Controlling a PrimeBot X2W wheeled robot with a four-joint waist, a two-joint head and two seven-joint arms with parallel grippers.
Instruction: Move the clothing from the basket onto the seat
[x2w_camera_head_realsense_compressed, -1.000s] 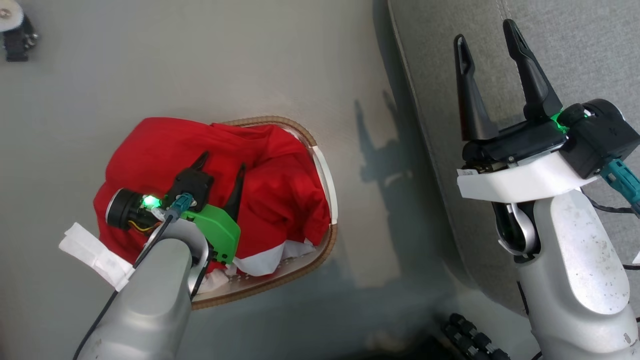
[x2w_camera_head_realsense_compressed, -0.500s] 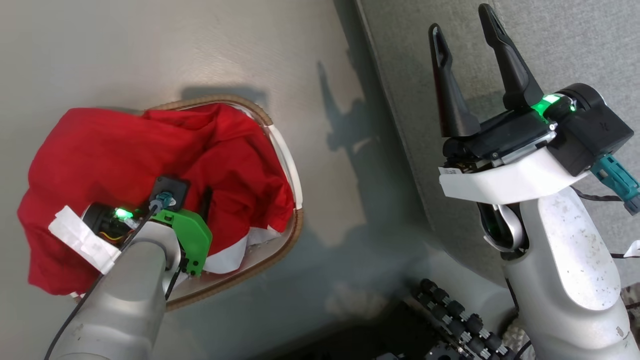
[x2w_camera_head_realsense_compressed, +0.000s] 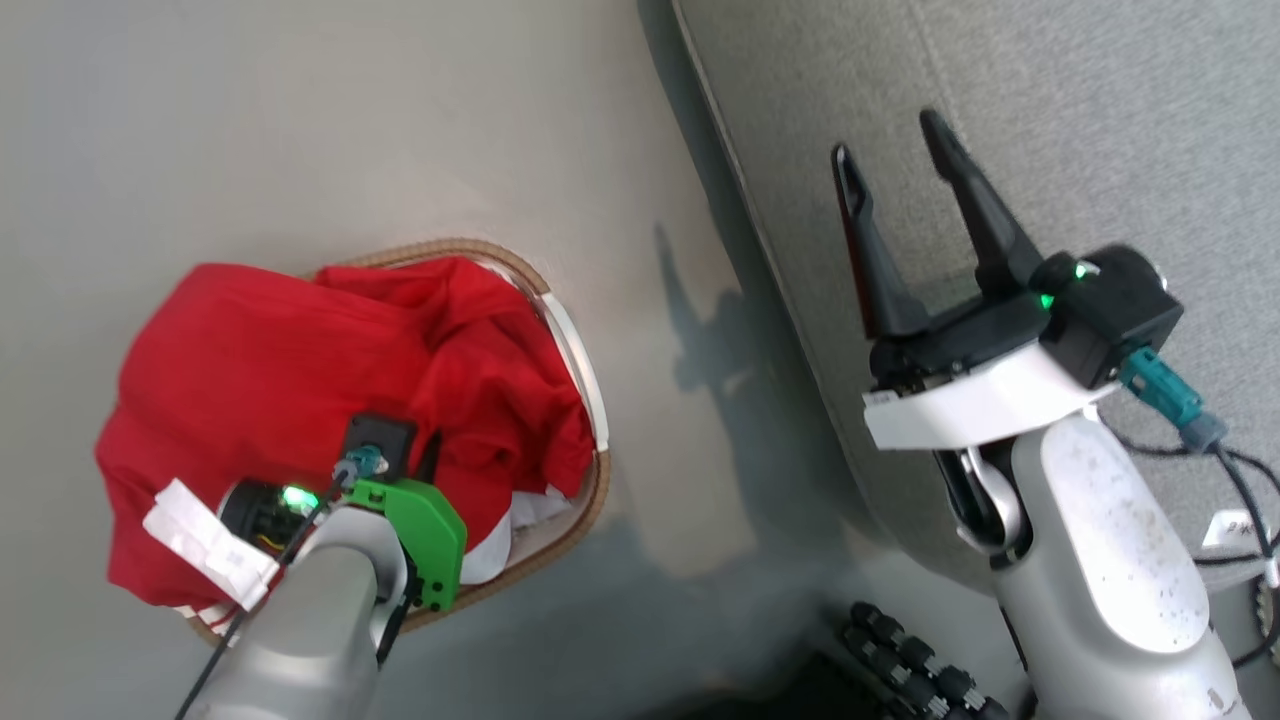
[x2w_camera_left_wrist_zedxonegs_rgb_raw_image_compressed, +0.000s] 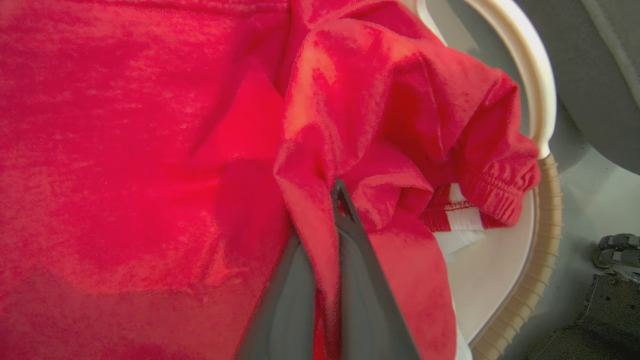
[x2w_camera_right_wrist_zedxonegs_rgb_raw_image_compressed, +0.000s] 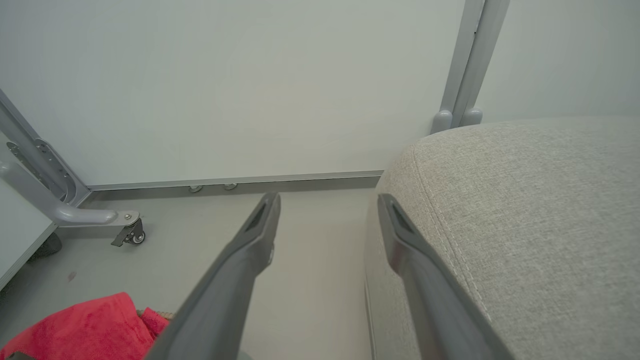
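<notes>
1. Pale grey floor (x2w_camera_head_realsense_compressed: 350, 120) underfoot, smooth and lit from the side, with the arm shadows thrown across it.
2. Nearest in, low on the left: the left claw (x2w_camera_head_realsense_compressed: 425, 452) is down in the red pile, its dark fingers buried in fabric.
3. Up close in the left wrist view, that left claw (x2w_camera_left_wrist_zedxonegs_rgb_raw_image_compressed: 330, 200) is pinched together, with a raised fold of the clothing (x2w_camera_left_wrist_zedxonegs_rgb_raw_image_compressed: 125, 150) clamped between the two fingers.
4. The clothing (x2w_camera_head_realsense_compressed: 300, 370) is heaped in the basket (x2w_camera_head_realsense_compressed: 590, 470), and the red mass spills out over the rim on the robot's left side. White trim peeks out at the near edge.
5. The basket's brown woven rim (x2w_camera_left_wrist_zedxonegs_rgb_raw_image_compressed: 547, 210) and white inner wall show bare on the right. It stands on the floor, near the seat but apart from it.
6. Over on the right, the right claw (x2w_camera_head_realsense_compressed: 890, 138) hangs above the edge of the seat (x2w_camera_head_realsense_compressed: 1050, 100), fingers spread wide and nothing between them.
7. Beyond those parted fingers (x2w_camera_right_wrist_zedxonegs_rgb_raw_image_compressed: 250, 250), the grey cushion's stitched seam curves round its corner.
8. Farthest back: a plain pale wall (x2w_camera_right_wrist_zedxonegs_rgb_raw_image_compressed: 250, 90) and a small caster wheel (x2w_camera_right_wrist_zedxonegs_rgb_raw_image_compressed: 134, 236) on a metal frame.
</notes>
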